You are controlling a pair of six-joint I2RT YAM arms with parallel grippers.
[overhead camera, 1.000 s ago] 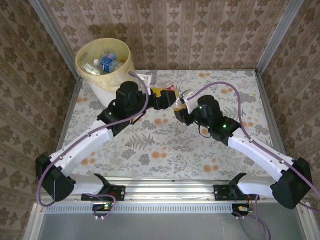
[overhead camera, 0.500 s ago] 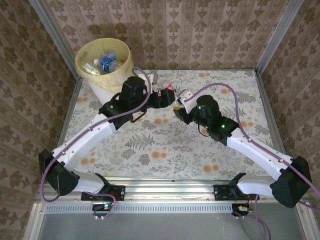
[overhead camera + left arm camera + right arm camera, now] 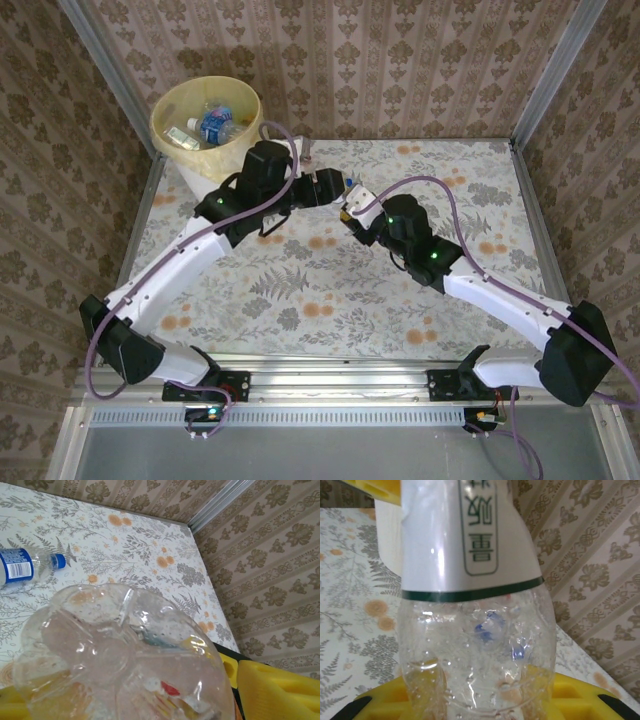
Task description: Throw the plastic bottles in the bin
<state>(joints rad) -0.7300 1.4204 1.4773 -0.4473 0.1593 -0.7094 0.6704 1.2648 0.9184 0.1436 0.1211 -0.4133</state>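
Moved left gripper (image 3: 338,190) and right gripper (image 3: 352,213) closer to the bin (image 3: 168,112); narrowed left jaws around the right-held bottle (image 3: 360,196).

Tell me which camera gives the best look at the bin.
Top external: the bin sits far left, its open top and the bottles inside in plain sight. Right wrist has a white patch behind the held bottle, probably the bin's wall.
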